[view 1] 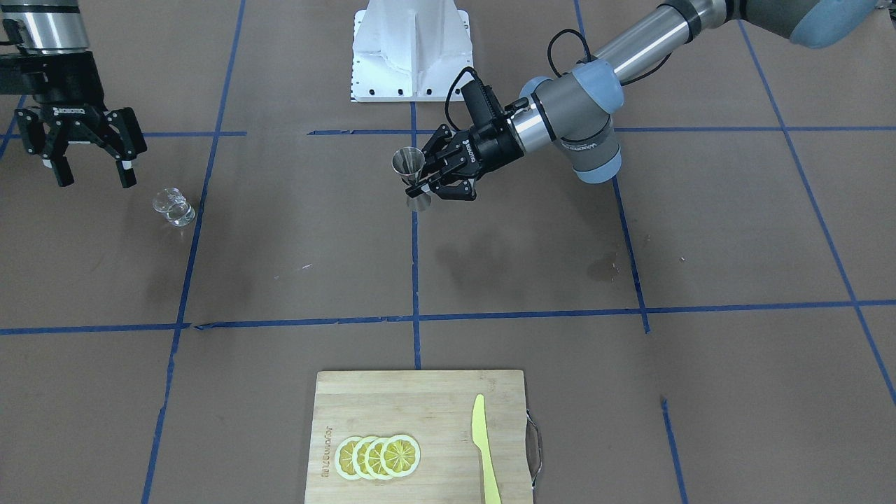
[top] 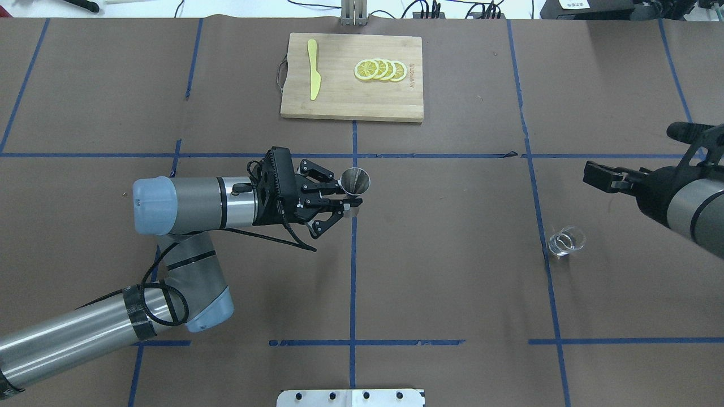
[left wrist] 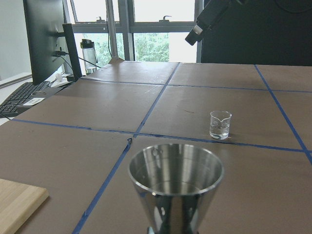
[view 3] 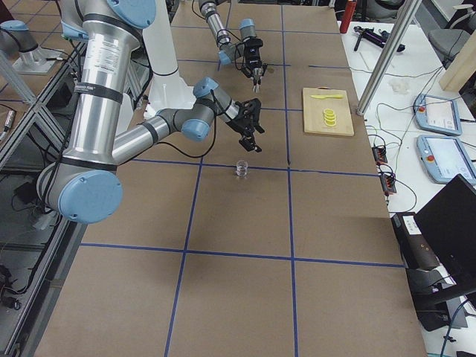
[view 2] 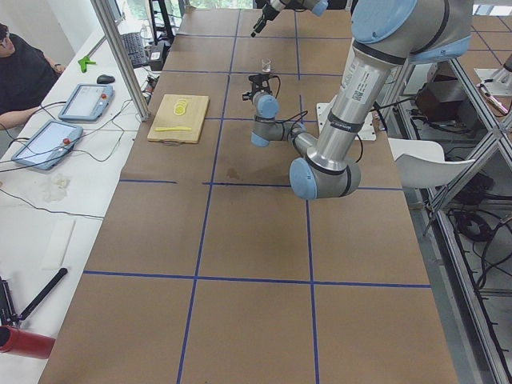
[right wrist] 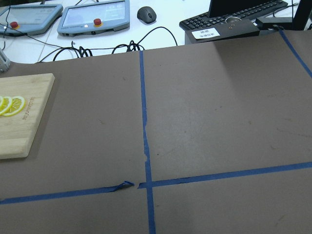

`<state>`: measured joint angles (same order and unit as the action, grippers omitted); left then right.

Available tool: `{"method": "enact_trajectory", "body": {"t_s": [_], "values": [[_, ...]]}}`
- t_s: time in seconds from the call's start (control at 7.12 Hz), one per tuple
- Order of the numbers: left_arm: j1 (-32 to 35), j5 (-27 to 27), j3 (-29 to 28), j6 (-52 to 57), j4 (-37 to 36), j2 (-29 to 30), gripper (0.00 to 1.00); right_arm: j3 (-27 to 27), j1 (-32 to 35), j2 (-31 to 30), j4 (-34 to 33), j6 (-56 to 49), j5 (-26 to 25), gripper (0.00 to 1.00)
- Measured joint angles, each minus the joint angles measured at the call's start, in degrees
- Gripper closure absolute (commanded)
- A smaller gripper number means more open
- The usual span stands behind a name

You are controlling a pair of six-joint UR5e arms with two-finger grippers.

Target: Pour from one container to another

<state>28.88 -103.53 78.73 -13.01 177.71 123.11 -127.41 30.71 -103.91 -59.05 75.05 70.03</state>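
Now our left gripper (top: pixel 346 203) clamps the jigger (top: pixel 355 182) upright; our right gripper (view 1: pixel 96 175), jaws apart, should descend squarely around the cup (view 1: pixel 173 207).

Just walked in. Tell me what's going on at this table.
The left gripper is shut on the steel jigger, holding it upright near the middle of the table. The right gripper hangs open near the clear cup, which stands untouched on the table. The jigger looks empty, so pouring is not yet done. A cutting board with lemon slices and a yellow knife lies apart.
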Motion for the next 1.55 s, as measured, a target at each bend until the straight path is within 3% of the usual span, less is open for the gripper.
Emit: {"method": "enact_trajectory", "body": {"t_s": [0.28,0.7,1.12,1.55], "values": [[0.03,0.00,0.02,0.00,0.00,0.00,1.00,3.62,-11.37,-0.78,0.35,7.19,-17.61,0.02],[0.04,0.00,0.02,-0.08,0.00,0.01,1.00,11.18,-21.12,-0.55,0.42,14.16,-34.80,0.02],[-0.01,0.00,0.25,-0.09,0.06,-0.15,1.00,17.91,-26.61,0.08,0.41,20.01,-43.97,0.02],[-0.05,0.00,0.36,-0.09,0.16,-0.37,1.00,23.48,-27.74,3.01,0.34,21.67,-48.00,0.02]]}}
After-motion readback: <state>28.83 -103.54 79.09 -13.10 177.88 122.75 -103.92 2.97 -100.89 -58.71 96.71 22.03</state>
